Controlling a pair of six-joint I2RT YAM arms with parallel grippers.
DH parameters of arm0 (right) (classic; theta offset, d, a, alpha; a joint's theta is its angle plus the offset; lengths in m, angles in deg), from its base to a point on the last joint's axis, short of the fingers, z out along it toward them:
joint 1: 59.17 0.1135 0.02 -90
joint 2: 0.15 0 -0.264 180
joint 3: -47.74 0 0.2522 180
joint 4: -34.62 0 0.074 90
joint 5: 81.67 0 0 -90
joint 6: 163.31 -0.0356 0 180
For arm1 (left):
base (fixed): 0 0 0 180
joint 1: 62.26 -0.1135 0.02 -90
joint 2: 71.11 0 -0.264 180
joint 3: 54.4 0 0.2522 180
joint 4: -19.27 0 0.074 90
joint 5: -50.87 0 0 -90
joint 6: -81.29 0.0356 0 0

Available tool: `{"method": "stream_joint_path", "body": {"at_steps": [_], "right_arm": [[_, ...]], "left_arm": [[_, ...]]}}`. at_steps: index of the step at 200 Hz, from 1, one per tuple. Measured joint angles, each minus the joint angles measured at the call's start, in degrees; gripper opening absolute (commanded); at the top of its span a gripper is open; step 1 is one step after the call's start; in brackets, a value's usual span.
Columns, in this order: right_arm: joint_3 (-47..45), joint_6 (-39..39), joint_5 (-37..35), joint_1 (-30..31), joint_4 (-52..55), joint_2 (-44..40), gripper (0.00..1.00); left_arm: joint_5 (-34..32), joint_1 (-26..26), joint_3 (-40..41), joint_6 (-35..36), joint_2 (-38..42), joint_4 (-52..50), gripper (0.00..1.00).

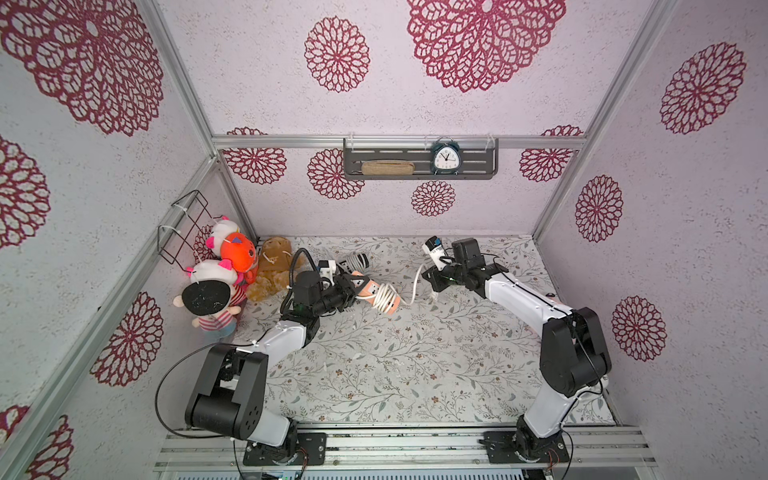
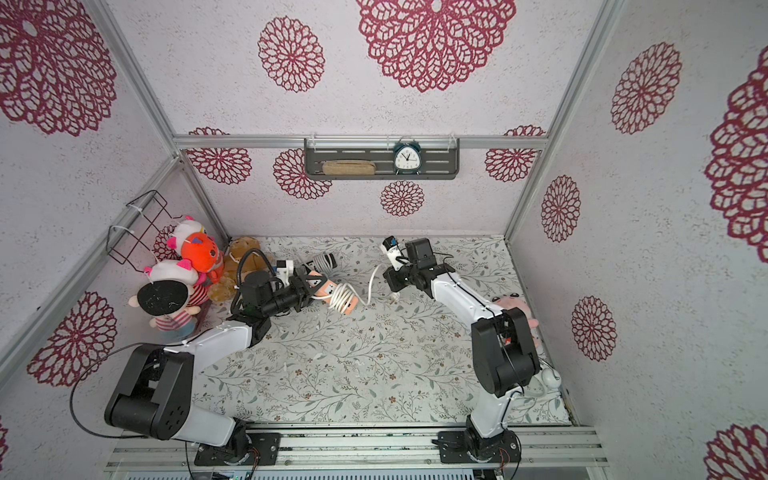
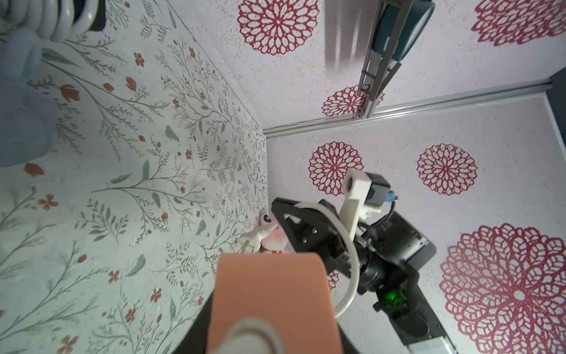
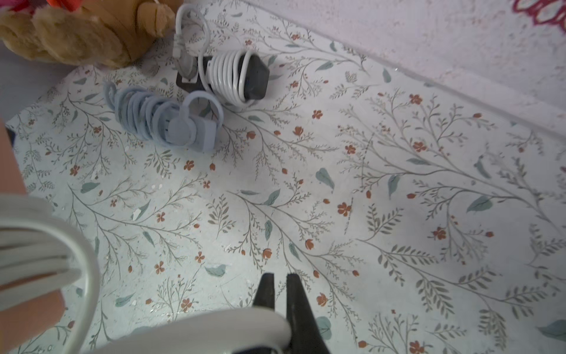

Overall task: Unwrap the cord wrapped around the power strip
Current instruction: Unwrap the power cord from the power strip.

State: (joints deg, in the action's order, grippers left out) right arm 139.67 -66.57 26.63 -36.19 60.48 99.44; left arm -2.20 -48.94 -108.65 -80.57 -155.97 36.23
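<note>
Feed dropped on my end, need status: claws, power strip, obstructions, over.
Left claw shut on power strip. Right claw shut on cord; several coils not yet off. Black strip, blue strip lie close together.

The light was bright and even, coming from above. Only soft, weak shadows lay on the table [image 1: 415, 374] under the right pincer [image 4: 279, 279]. Both top views were sharp, but stretched toward their edges. In the wrist views, the cord [image 4: 199, 331] just beside that pincer and the power strip [image 3: 269, 291] nearest the lens were blurred.
</note>
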Motion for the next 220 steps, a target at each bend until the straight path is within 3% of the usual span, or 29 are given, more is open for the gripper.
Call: {"method": "stream_joint_path", "body": {"at_steps": [29,63,101,156,220], "right_arm": [[-0.46,1.70,-0.46,-0.55,1.62,-3.19,0.00],[-6.93,2.69,-0.13,-0.72,1.95,-12.24,0.00],[-18.03,1.57,-1.75,-0.72,-0.26,-21.46,0.00],[-26.77,-2.05,-12.68,-2.14,1.86,-17.49,0.00],[-29.64,-7.06,-19.26,-6.88,4.90,-14.25,0.00]], "left_arm": [[0.87,-0.13,0.59,0.31,-0.76,1.38,0.00],[-2.54,-0.48,-1.29,4.55,-2.29,-4.04,0.00],[-6.56,-3.26,-3.56,-0.94,-8.24,3.34,0.00],[-9.03,-4.92,-5.31,-12.63,-12.96,17.09,0.00],[-11.06,-8.79,0.28,-14.99,-3.65,15.47,0.00]]}}
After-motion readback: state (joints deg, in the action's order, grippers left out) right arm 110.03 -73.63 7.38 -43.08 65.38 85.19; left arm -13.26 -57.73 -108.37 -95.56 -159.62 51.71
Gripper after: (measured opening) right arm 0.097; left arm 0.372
